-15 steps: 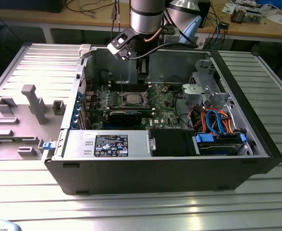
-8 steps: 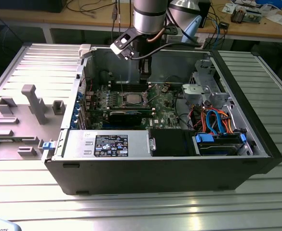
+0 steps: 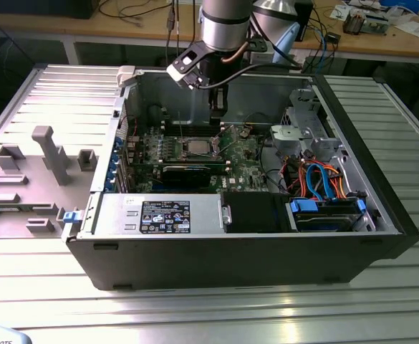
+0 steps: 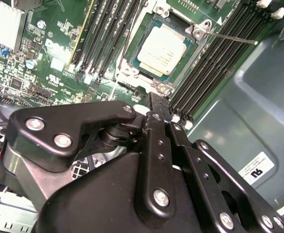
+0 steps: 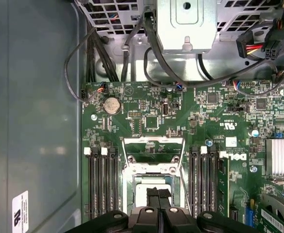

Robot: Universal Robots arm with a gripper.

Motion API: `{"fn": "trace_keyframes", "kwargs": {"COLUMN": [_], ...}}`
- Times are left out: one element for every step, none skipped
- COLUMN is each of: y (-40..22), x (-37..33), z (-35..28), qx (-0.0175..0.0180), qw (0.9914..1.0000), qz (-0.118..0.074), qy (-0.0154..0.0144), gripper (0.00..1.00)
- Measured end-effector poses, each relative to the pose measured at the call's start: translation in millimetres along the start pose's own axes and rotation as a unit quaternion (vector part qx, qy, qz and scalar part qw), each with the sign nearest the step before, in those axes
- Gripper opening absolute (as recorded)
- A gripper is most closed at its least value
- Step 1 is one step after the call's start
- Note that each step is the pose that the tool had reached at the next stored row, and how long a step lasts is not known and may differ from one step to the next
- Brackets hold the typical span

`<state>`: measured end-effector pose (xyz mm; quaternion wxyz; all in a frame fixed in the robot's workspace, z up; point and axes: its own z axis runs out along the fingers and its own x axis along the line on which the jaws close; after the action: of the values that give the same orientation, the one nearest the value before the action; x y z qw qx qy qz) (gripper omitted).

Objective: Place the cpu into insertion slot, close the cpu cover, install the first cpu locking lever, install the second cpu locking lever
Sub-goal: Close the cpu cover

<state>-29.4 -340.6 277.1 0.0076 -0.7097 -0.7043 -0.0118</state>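
Fingers together, empty; gripper hovers just above insertion slot. cpu sits in the slot. cpu cover stands open beside the slot. Likely cover-closing step; calls for pushing the frame down over the slot.

The arm comes down from the top of the exterior view, its silver-grey wrist section standing close to upright. Below it the black gripper points straight down. In both wrist views the gripper's linkage shows up close: broad black link plates with silver bolt heads spread to either side and narrow toward the tip. The two fingers lie pressed side by side, with just a thin seam between them, closed on themselves.
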Motion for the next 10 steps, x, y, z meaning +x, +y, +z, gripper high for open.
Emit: {"fn": "trace_keyframes", "kwargs": {"y": [1.0,1.6,3.2,4.6,5.8,8.6,9.8,10.7,12.2,13.5], "x": [0.0,0.0,0.0,0.0,0.1,0.0,0.0,0.0,0.0,0.1], "z": [0.0,0.0,0.3,0.5,0.7,1.1,1.3,1.4,1.5,1.7], "qx": [0.0000,0.0000,0.0000,0.0000,0.0000,0.0000,0.0000,0.0000,0.0000,0.0000], "qw": [1.00000,1.00000,1.00000,1.00000,1.00000,1.00000,1.00000,1.00000,1.00000,1.00000], "qz": [0.000,0.000,0.000,0.000,0.000,0.000,0.000,0.000,0.000,0.000], "qy": [0.0000,0.0000,0.0001,0.0000,0.0000,-0.0001,-0.0001,-0.0001,0.0000,0.0000], "gripper": [0.11,0.11,0.11,0.11,0.11,0.11,0.11,0.11,0.11,0.11]}}
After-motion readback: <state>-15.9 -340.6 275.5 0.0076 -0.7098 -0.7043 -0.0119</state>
